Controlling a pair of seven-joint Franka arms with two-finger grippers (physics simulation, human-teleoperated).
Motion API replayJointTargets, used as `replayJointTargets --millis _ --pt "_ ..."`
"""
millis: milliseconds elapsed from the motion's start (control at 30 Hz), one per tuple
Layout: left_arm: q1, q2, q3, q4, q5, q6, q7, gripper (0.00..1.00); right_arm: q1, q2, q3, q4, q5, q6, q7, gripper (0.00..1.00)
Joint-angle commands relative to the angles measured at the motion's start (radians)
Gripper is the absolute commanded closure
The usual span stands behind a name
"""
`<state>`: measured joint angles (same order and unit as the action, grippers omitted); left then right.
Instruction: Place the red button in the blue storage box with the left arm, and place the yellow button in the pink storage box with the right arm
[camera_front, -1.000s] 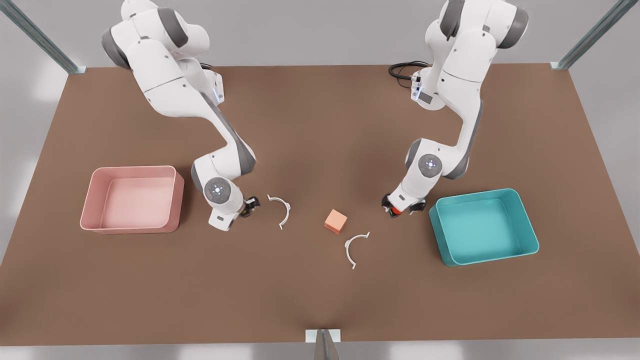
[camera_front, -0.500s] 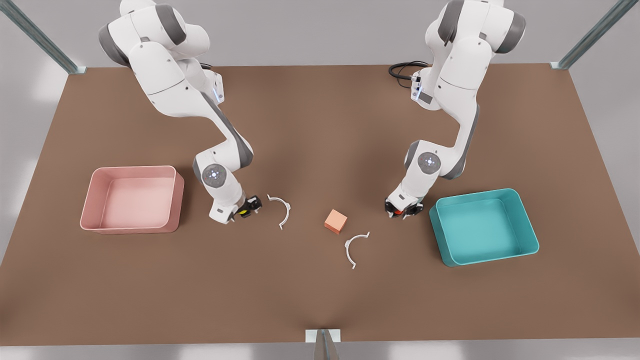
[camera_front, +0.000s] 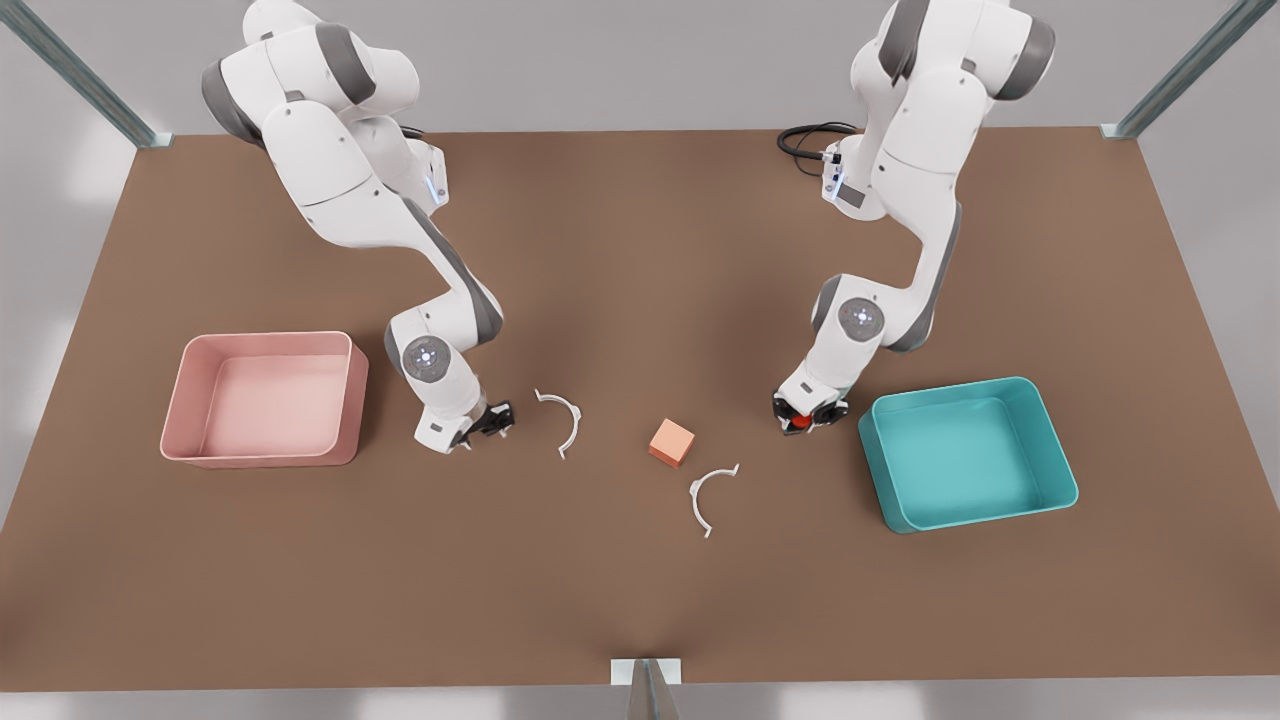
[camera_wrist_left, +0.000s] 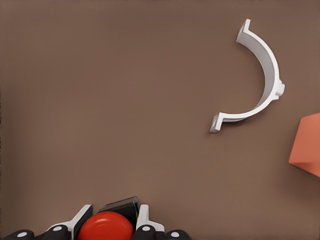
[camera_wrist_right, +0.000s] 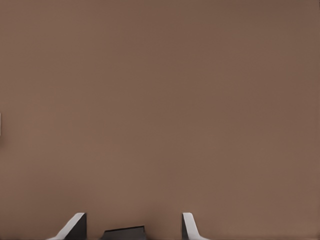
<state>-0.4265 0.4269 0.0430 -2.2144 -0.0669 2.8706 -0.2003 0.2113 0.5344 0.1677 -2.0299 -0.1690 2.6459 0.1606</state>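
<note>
My left gripper (camera_front: 801, 421) is gripping the red button (camera_wrist_left: 105, 226) between its fingers, low over the counter (camera_front: 640, 600), just beside the blue storage box (camera_front: 1060, 470). My right gripper (camera_front: 487, 422) is holding its fingers spread near the pink storage box (camera_front: 345, 345); yellow button hidden.

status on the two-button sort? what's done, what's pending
Nothing delivered yet: blue storage box and pink storage box both hold no button. In hand: the left gripper sits close beside the blue box, its fingers closed around the red button. The right gripper is low near the pink box, fingers apart over a dark base. Left: carrying both buttons over and dropping them in.
</note>
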Motion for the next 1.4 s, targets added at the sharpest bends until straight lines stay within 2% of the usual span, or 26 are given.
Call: replayJointTargets --millis 0,100,233,333,433,567,600,633,767,800,867,900,933,1000,1033,1133,1367 --pt "0.000 -0.023 0.000 -0.007 -0.001 -0.013 -0.008 0.47 0.000 -0.002 0.000 -0.010 -0.004 0.006 0.000 0.22" --pt "0.054 -0.200 0.003 -0.011 0.001 -0.253 0.056 0.48 0.000 -0.014 0.001 -0.044 -0.004 0.006 0.002 0.22" --pt "0.279 -0.319 0.006 -0.002 0.001 -0.428 0.450 0.48 0.000 -0.014 0.006 -0.059 -0.004 0.006 0.002 0.21" --pt "0.436 -0.269 0.006 0.047 -0.008 -0.425 0.719 0.48 0.000 -0.013 0.012 -0.061 -0.004 0.006 0.002 0.18" --pt "0.469 -0.106 0.006 0.159 -0.028 -0.416 0.740 0.48 -0.004 -0.014 0.012 -0.081 -0.004 0.008 0.002 0.18" --pt "0.486 -0.020 0.006 0.173 -0.054 -0.402 0.753 0.48 -0.006 -0.016 0.012 -0.110 -0.004 0.063 0.002 0.20" --pt "0.486 -0.019 0.006 0.171 -0.056 -0.402 0.753 0.32 -0.006 -0.016 0.013 -0.107 -0.004 0.063 0.002 0.25" --pt "0.488 -0.019 0.005 0.171 -0.059 -0.404 0.751 0.00 -0.006 -0.016 0.015 -0.104 -0.004 0.063 0.004 0.27" --pt "0.479 -0.034 0.005 0.171 -0.079 -0.424 0.739 0.00 -0.006 -0.014 0.015 -0.093 -0.004 0.068 0.005 0.27" --pt "0.479 -0.071 0.005 0.171 -0.079 -0.483 0.728 0.00 -0.006 -0.014 0.013 -0.093 -0.004 0.068 0.004 0.28" --pt "0.434 -0.209 0.001 0.197 -0.076 -0.631 0.566 0.00 -0.006 -0.014 0.013 -0.095 -0.004 0.074 0.002 0.37" --pt "0.417 -0.244 0.001 0.362 -0.073 -0.863 0.455 0.00 -0.006 -0.014 0.013 -0.095 -0.004 0.074 0.000 0.40" --pt "0.408 -0.246 0.000 0.502 -0.067 -1.019 0.369 0.00 -0.006 -0.014 0.013 -0.093 -0.004 0.072 0.000 0.41" --pt "0.361 -0.250 0.003 0.663 0.010 -1.182 0.285 0.00 -0.006 -0.016 0.013 -0.089 -0.004 0.071 -0.001 0.42" --pt "0.336 -0.278 0.001 0.667 0.097 -1.180 0.280 0.00 -0.006 -0.022 0.012 -0.084 -0.004 0.069 -0.001 0.43" --pt "0.313 -0.333 -0.002 0.660 0.105 -1.185 0.279 0.00 -0.006 -0.022 0.013 -0.084 -0.004 0.069 0.000 0.49" --pt "0.301 -0.327 0.000 0.665 0.105 -1.215 0.286 0.00 -0.039 -0.119 0.001 -0.058 -0.004 0.055 -0.088 0.50"
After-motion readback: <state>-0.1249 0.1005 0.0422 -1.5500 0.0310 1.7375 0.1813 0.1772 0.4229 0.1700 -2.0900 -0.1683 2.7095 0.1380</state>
